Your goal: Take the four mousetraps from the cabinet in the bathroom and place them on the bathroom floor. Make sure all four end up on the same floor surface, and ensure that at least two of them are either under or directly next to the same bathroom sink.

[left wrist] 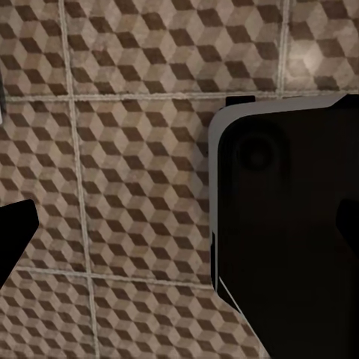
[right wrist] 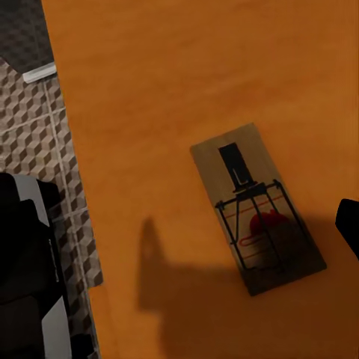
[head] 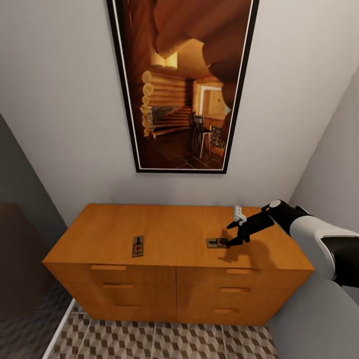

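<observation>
Two mousetraps lie flat on top of the orange-brown cabinet [head: 169, 229]. One mousetrap [head: 138, 246] sits near the front edge, left of centre. The other mousetrap [head: 218, 243] lies on the right half, and in the right wrist view this trap [right wrist: 258, 209] shows its dark wire bar and red spot. My right gripper [head: 233, 234] hovers open just over this trap's right end, with one black fingertip [right wrist: 348, 224] beside it and nothing held. My left gripper [left wrist: 183, 228] hangs open over the cube-pattern bathroom floor [left wrist: 134, 149]. All drawers look shut. The sink is out of view.
A large framed picture [head: 182, 85] hangs on the wall behind the cabinet. Walls close in on both sides. Patterned floor [head: 164, 341] runs in front of the drawers. My dark base [left wrist: 292, 224] stands beside the left gripper, and the base [right wrist: 26, 254] stands close to the cabinet's front.
</observation>
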`<state>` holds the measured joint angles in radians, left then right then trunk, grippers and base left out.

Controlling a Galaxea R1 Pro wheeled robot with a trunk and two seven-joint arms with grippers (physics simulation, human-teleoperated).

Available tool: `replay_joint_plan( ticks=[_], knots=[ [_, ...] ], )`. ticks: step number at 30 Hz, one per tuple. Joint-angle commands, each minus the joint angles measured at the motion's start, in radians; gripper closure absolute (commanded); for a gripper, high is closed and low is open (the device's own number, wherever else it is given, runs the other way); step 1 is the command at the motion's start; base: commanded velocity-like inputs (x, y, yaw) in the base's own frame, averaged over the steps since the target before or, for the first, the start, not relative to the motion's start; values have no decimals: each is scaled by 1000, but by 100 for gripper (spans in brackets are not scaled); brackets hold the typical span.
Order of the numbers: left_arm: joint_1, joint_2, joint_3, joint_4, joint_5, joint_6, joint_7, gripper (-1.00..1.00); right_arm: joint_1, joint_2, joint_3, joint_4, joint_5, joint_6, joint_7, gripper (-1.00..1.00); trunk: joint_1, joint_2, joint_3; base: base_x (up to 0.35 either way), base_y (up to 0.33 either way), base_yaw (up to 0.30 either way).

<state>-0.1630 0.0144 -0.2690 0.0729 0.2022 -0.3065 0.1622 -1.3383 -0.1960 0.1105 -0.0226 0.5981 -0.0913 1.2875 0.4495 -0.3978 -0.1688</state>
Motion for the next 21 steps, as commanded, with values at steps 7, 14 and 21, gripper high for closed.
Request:
replay_joint_plan(
  ticks=[7,14,21],
  knots=[
    [-2,-1,-9,4,8,-6,0,-100,0,-2,8,0,-2,-12,-9,-100,1,-2,-7,0,0,0],
    [-1,-1,-9,4,8,-6,0,-100,0,-3,8,0,-2,-50,-84,-100,1,-2,-8,0,0,0],
    [-1,0,-9,4,8,-6,1,-100,0,-2,8,0,-1,-67,-139,-100,1,-2,-8,0,0,0]
  ],
)
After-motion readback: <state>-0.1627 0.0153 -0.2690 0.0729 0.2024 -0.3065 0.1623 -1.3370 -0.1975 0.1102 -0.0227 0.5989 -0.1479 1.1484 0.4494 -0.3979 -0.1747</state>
